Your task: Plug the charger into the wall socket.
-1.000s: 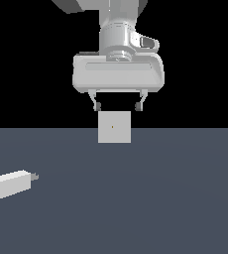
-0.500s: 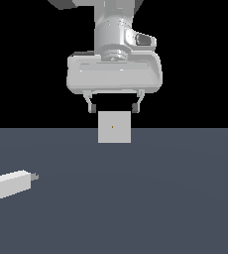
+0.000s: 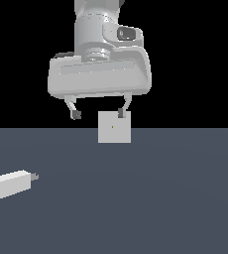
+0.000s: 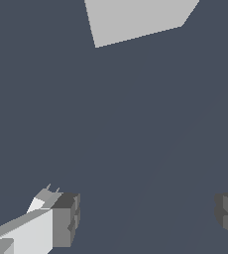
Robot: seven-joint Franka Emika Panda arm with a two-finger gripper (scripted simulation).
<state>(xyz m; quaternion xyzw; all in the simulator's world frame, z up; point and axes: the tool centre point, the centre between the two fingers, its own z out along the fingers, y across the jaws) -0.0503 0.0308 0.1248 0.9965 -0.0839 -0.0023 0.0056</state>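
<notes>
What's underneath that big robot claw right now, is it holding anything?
Nothing is held: the gripper hangs open over bare dark floor. The wall socket stands behind one fingertip, which hides a bit of its top edge. The charger lies off toward the exterior view's left.

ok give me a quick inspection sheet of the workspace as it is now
surface: flat dark grey-blue floor, bare apart from the job's things
job's things: charger lying at the exterior view's left, prongs pointing towards the view's right, untouched; wall socket upright further back, nothing plugged in
clutter: nothing seen
grippers: gripper open, empty, raised above the floor
cables: nothing seen
surroundings: plain black background
</notes>
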